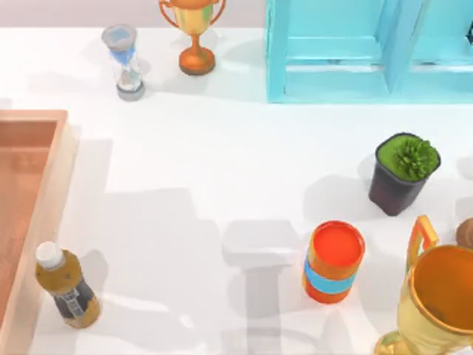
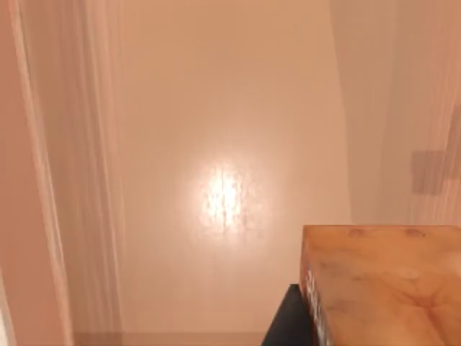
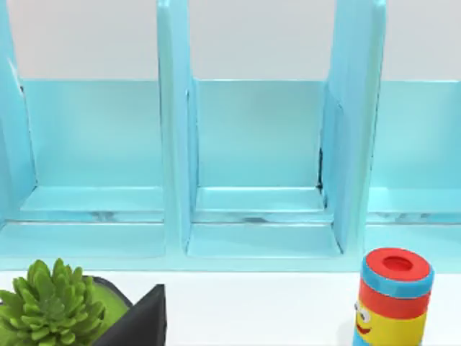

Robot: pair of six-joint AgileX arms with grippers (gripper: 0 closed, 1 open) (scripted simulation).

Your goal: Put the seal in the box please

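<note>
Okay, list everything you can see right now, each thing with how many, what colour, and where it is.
seal: one, mottled orange-brown, close to the left wrist camera, over a pale peach surface
box: one, light wood with a reddish floor, table's left edge
bottle: one, brown with a white cap, beside the box's near end
hourglass: one, grey and blue, far left
small trophy: one, gold, far side, beside the hourglass
shelf unit: one, turquoise, far right
potted plant: one, green in a dark pot, right
can: one, orange with a blue band, near right
large trophy: one, gold, near right corner
toy canister: one, yellow, red and blue, before the shelf unit
left gripper: probably the dark piece beside the seal
</note>
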